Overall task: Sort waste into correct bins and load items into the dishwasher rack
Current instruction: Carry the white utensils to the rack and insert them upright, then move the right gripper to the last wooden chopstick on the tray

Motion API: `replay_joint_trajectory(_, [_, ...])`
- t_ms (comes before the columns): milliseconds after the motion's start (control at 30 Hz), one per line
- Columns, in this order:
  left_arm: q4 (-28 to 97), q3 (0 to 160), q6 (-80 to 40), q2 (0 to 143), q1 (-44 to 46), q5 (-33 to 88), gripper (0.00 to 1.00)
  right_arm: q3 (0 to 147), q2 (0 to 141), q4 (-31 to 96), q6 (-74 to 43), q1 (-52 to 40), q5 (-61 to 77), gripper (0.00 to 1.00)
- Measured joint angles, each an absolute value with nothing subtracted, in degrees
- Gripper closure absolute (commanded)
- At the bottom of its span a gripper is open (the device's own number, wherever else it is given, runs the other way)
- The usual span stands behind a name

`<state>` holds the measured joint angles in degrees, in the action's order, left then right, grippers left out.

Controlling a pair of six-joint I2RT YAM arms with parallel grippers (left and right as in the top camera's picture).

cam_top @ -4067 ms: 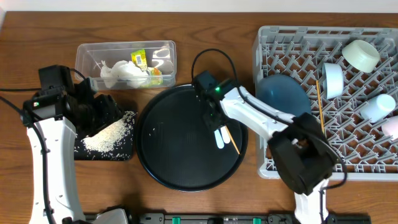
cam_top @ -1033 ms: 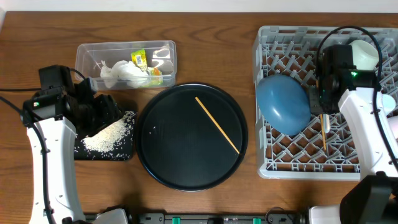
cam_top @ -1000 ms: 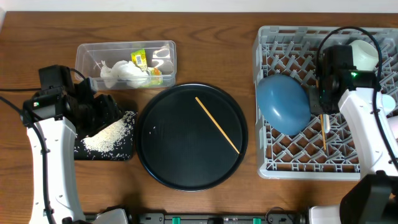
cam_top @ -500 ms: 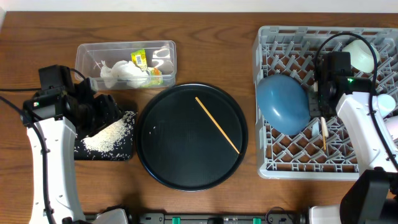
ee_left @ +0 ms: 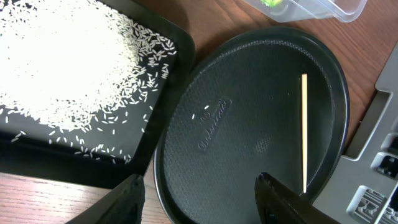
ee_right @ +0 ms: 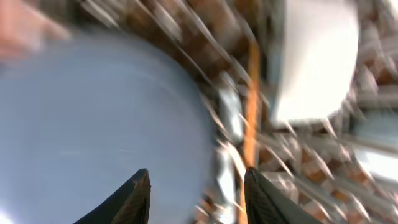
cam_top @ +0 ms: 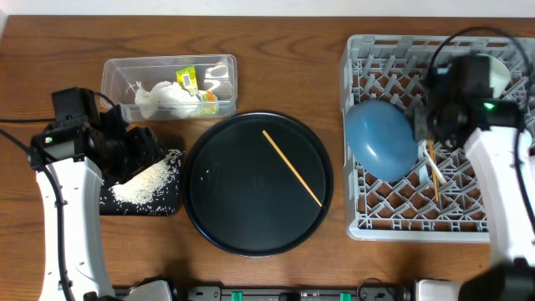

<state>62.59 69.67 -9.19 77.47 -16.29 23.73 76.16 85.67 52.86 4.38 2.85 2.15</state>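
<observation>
The grey dishwasher rack holds the large blue bowl, a white spoon beside a wooden chopstick, and a white cup. My right gripper hovers open and empty over the rack by the bowl; its wrist view is blurred, with the gripper above the bowl and the chopstick. Another chopstick lies on the round black tray. My left gripper is open and empty over the black rectangular tray of rice. No teal bowl is in view.
The clear tub at the back left holds crumpled napkins and the yellow-green wrapper. In the left wrist view the open gripper is above the round tray, with the rice tray at left.
My right gripper carried the white spoon from the round tray to the rack and let it go there. In the last second it drew slightly back. The left arm has not moved.
</observation>
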Motion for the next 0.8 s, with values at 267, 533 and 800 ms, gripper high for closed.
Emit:
replay_joint_trajectory(267, [62.6,69.7,-9.2,77.5,-16.3,23.7,0.42,78.7,81.6,51.0,3.2,-7.0,14.7,0.55])
replay_joint_trajectory(533, [62.6,69.7,-9.2,77.5,-16.3,23.7,0.42,78.7,88.7,49.4,4.1,-23.8,14.8,0.51])
replay_joint_trajectory(800, [62.6,69.7,-9.2,77.5,-16.3,23.7,0.41,78.7,101.6,45.8,4.9,-33.8,9.5,0.5])
